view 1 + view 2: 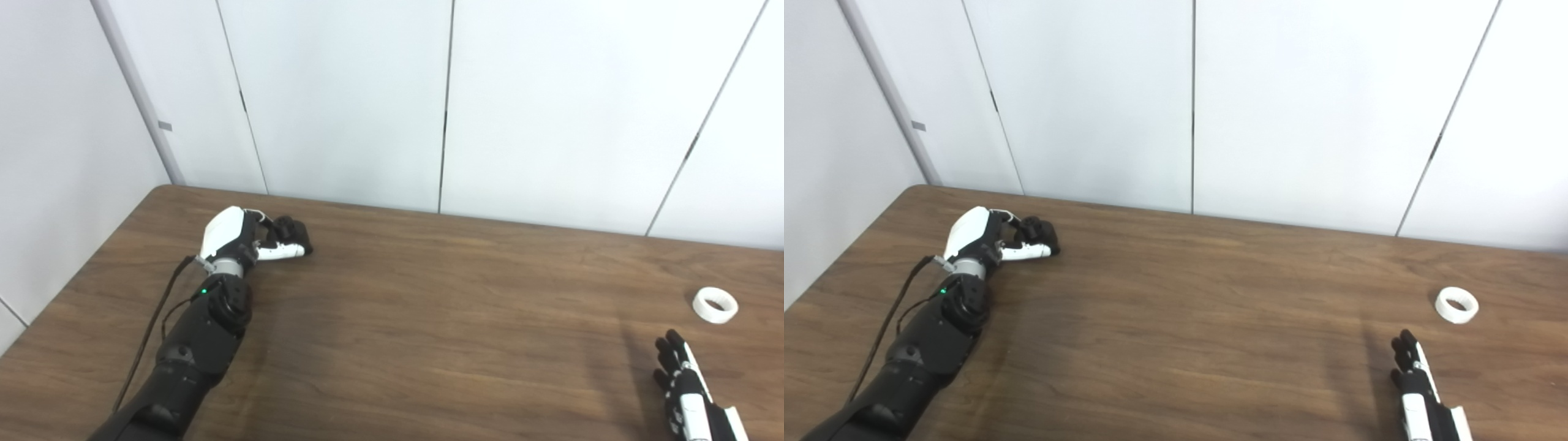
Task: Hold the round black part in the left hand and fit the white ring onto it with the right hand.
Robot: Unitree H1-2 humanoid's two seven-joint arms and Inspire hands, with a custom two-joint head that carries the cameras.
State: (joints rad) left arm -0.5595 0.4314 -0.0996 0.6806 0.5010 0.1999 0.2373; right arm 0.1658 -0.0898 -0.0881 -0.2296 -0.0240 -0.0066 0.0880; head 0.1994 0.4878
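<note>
On the wood-grain table (429, 318), the left hand (245, 242) curls around something dark at ten o'clock; whether it grips the round black part is unclear. The smooth white ring (715, 305) lies at three o'clock, near the right hand (683, 386), whose fingers are extended and empty.

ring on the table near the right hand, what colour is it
White, plain, no pattern. The ring shows best in the left eye view.

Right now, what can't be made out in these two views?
- Round black part: dark shape inside the left robot hand; its curled fingers hide whether it is gripped.
- Right robot hand: cut off by the bottom edge; thumb unseen.
- Small white plastic ring: too small for detail.
</note>
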